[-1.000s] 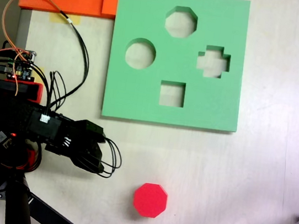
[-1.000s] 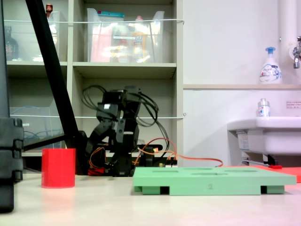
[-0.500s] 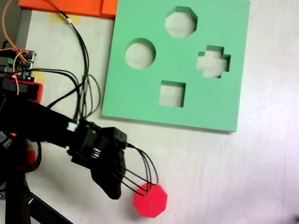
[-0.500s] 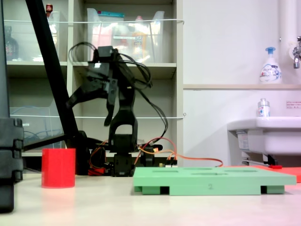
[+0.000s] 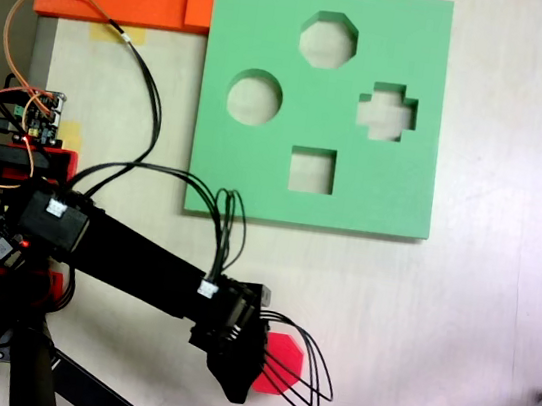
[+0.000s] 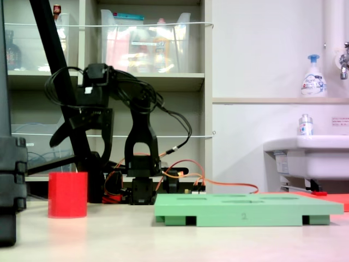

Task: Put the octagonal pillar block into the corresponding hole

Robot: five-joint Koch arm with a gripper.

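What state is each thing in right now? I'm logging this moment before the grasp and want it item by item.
octagonal pillar block: upright on the table, clear of the board, not gripped.
gripper: open, above the block, jaws spread.
green foam board: flat on the table.
octagonal hole: empty.
round hole: empty.
cross hole: empty.
square hole: empty.
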